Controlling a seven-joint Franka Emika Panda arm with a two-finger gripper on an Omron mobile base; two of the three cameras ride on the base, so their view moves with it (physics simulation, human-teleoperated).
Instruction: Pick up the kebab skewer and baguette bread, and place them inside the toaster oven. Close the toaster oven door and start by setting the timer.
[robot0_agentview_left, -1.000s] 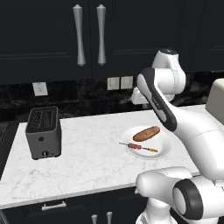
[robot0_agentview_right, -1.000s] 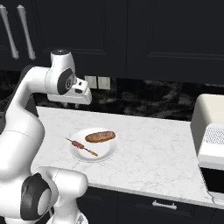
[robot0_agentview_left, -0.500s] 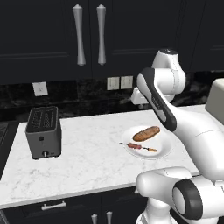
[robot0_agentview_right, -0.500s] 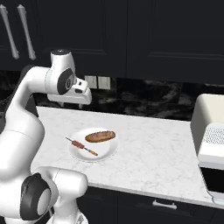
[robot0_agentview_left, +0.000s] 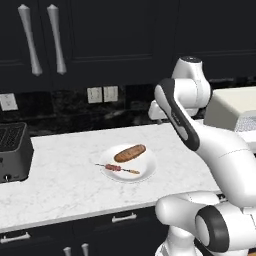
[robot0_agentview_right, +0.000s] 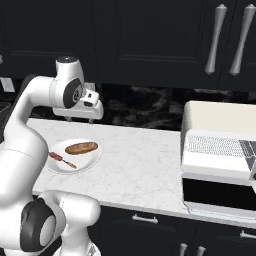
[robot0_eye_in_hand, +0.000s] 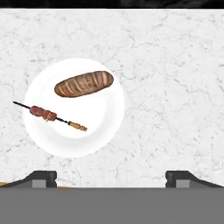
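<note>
- The round white plate (robot0_eye_in_hand: 105, 131) sits on the white marble table (robot0_eye_in_hand: 175, 87), with both foods on it.
- The short golden-brown scored baguette bread (robot0_eye_in_hand: 84, 84) lies across the far half of the plate; also seen from the bases (robot0_agentview_left: 130, 153) (robot0_agentview_right: 81, 147).
- The thin dark kebab skewer with red-brown and orange chunks (robot0_eye_in_hand: 49, 115) lies just beside the bread, apart from it, its bare tip reaching past the plate's rim (robot0_agentview_left: 118, 169) (robot0_agentview_right: 62, 160).
- The jaws are spread wide and empty, high above the table; the dark fingertips (robot0_eye_in_hand: 43, 177) stand far apart in the hand view.
- The cream-beige boxy toaster oven (robot0_agentview_right: 220, 150) stands on the table well apart from the plate; its dark glass door (robot0_agentview_right: 220, 194) is open.
- A dark grey slotted toaster (robot0_agentview_left: 12, 152) stands at the table's other end.
</note>
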